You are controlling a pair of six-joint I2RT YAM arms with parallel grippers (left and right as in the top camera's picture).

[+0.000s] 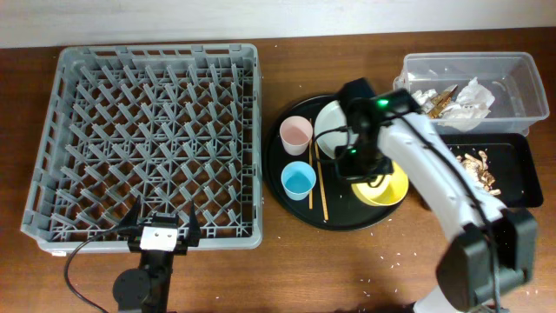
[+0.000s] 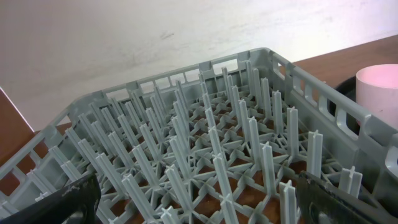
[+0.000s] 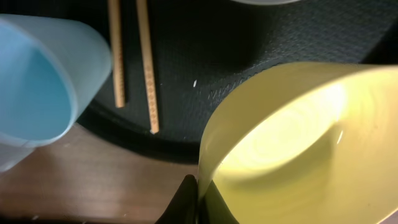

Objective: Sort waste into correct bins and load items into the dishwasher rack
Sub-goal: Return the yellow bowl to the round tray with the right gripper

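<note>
One edge of the bowl (image 1: 389,191) is being pinched by the right claw (image 1: 358,167) on the round tray (image 1: 340,214); the left claw (image 1: 163,224) is being held spread at the rack (image 1: 148,122).

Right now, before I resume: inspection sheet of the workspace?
Surface: wooden table.
Job's things: dishwasher rack empty; white plate, pink cup, blue cup, chopsticks on round black tray; napkins, wrapper in clear tub; food scraps in black bin.
Clutter: white crumbs near table's front.
End effectors: left end effector open at rack's near edge; right end effector shut on yellow bowl rim.
Cables: black cable beside left arm base.
Surroundings: pale wall behind rack.
</note>
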